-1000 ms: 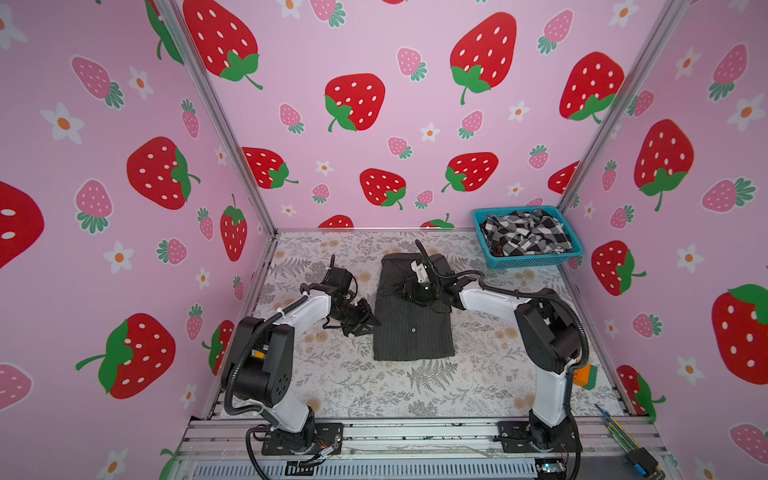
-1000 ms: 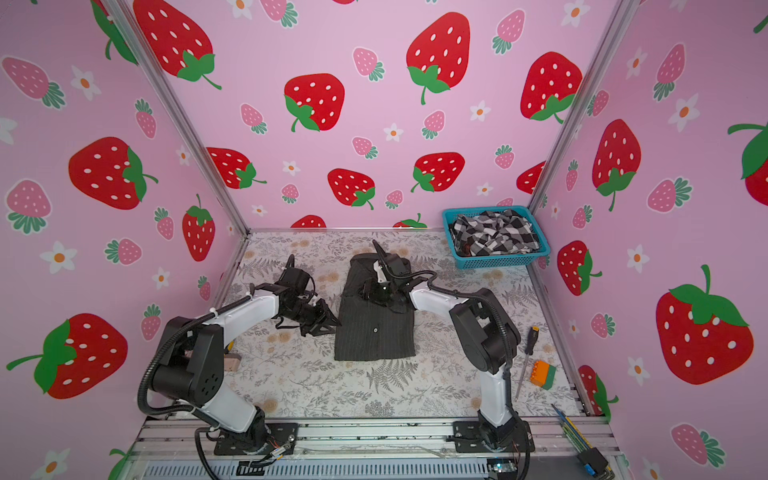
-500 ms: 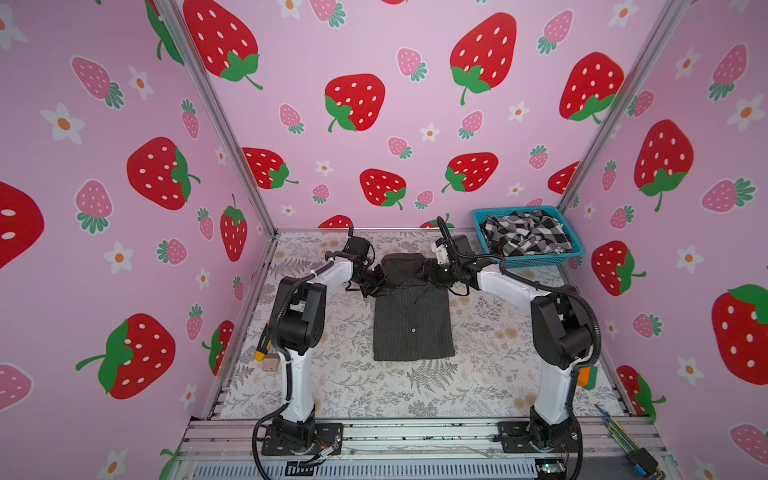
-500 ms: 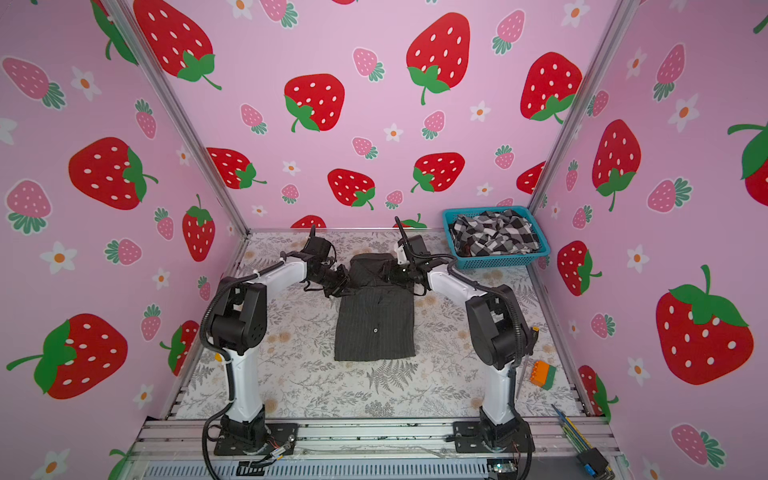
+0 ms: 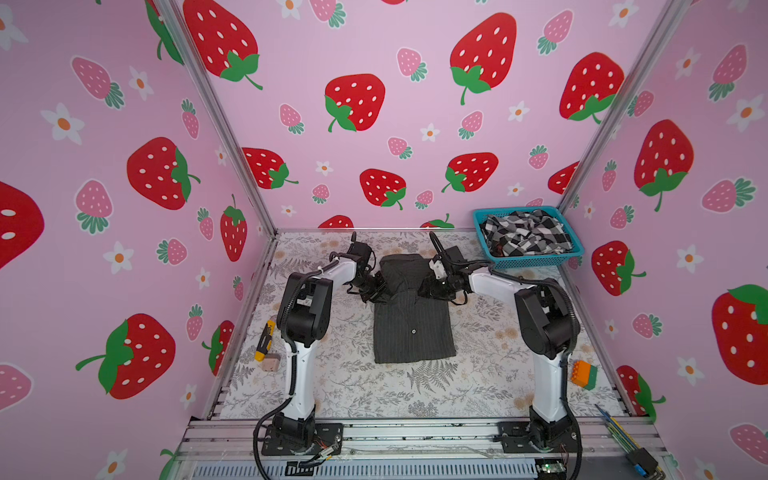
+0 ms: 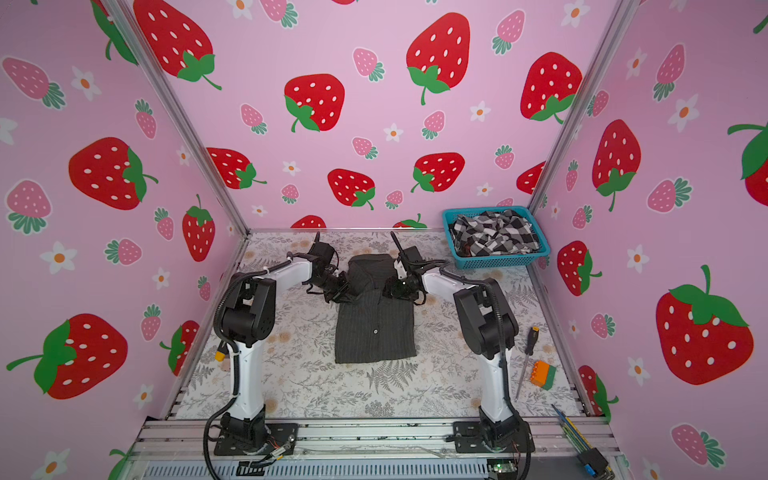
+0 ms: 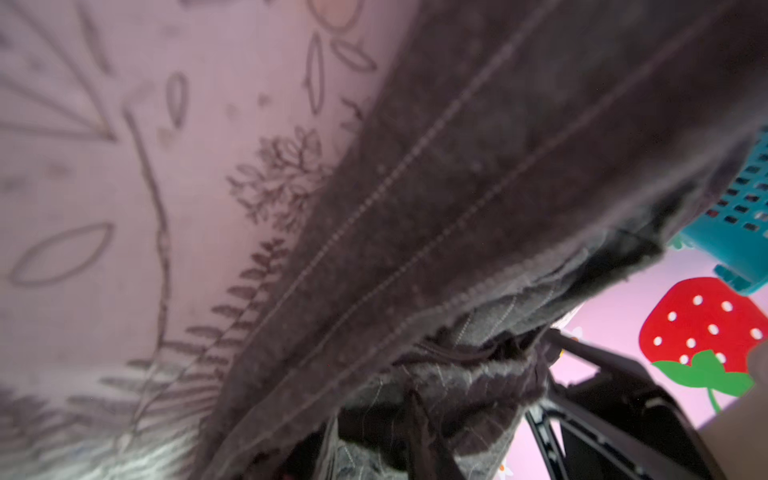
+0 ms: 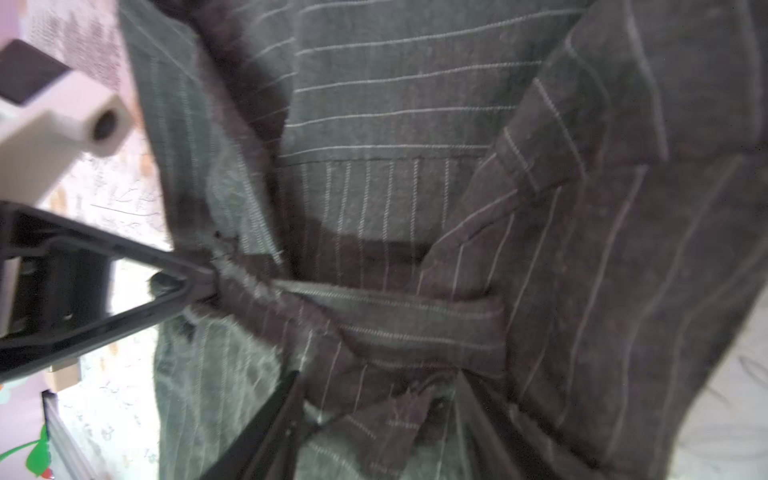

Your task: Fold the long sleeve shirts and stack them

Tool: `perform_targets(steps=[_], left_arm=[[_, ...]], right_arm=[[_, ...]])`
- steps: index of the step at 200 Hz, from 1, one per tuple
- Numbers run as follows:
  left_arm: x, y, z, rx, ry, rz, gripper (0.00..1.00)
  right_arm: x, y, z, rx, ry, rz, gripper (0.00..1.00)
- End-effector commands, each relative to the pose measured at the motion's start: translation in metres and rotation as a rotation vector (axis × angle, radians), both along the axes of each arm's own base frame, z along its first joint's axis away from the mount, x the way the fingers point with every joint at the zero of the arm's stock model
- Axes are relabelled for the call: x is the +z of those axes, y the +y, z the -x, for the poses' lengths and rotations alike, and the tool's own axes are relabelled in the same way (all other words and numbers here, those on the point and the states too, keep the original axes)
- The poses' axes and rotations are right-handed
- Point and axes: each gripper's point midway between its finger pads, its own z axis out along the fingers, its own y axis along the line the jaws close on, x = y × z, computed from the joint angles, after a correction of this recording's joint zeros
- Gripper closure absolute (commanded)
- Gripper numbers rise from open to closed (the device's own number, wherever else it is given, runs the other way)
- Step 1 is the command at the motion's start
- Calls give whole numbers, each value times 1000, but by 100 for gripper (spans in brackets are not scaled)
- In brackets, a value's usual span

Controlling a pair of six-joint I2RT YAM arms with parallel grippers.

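The dark pinstriped shirt (image 5: pixel 411 328) (image 6: pixel 374 328) lies folded into a narrow rectangle mid-table, and its far end (image 5: pixel 405 266) is bunched up. My left gripper (image 5: pixel 376 289) (image 6: pixel 341 291) is partly open at its left edge; cloth (image 7: pixel 436 390) fills that wrist view. My right gripper (image 5: pixel 432 286) (image 6: pixel 395 289) sits at the right edge. In the right wrist view a fold (image 8: pixel 399 407) lies between its spread fingers (image 8: pixel 270 419), and I cannot tell whether they press it. The checked shirt (image 5: pixel 525 232) (image 6: pixel 494 235) is crumpled in the basket.
A teal basket (image 5: pixel 536 261) (image 6: pixel 498 262) (image 7: pixel 744 232) stands at the back right corner. A yellow-handled tool (image 5: pixel 265 338) and a small block (image 5: pixel 270 365) lie by the left wall. An orange-green brick (image 5: pixel 584 374) and a screwdriver (image 6: pixel 525 361) lie at the right.
Both grippers went from mid-table to the shirt's far end, then drew slightly inward and nearer. The right jaws have widened a little.
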Motion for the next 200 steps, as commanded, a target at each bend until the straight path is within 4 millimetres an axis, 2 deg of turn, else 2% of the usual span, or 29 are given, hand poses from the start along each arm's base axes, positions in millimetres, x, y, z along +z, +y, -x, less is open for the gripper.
perform_targets(steps=[1,16,34,46,60,84,107,123,144,171,200], left_arm=[[39,2,-2,-43,-45,-15,67],[76,2,0,-78,-120,1,56],[111,13,19,-112,-182,-14,45],[122,23,40,-130,-188,-42,41],[120,34,73,-151,-155,-66,37],[100,46,131,-155,-82,-60,29],[82,52,168,-135,-30,-43,22],[69,53,179,-116,-3,-26,19],[51,51,183,-100,43,-15,18],[37,46,177,-76,61,13,16],[11,39,189,-90,146,4,20]], right_arm=[[32,-4,-17,30,-81,36,32],[63,-7,-22,52,-169,77,26],[98,-20,-18,71,-259,127,23],[113,-31,-6,78,-284,152,23],[117,-49,18,88,-279,182,23],[101,-73,69,97,-219,169,21],[76,-82,115,102,-119,118,22],[63,-80,140,112,-64,78,22],[43,-82,157,86,-7,50,23],[16,-81,173,66,79,11,24],[-7,-86,183,26,145,11,31]])
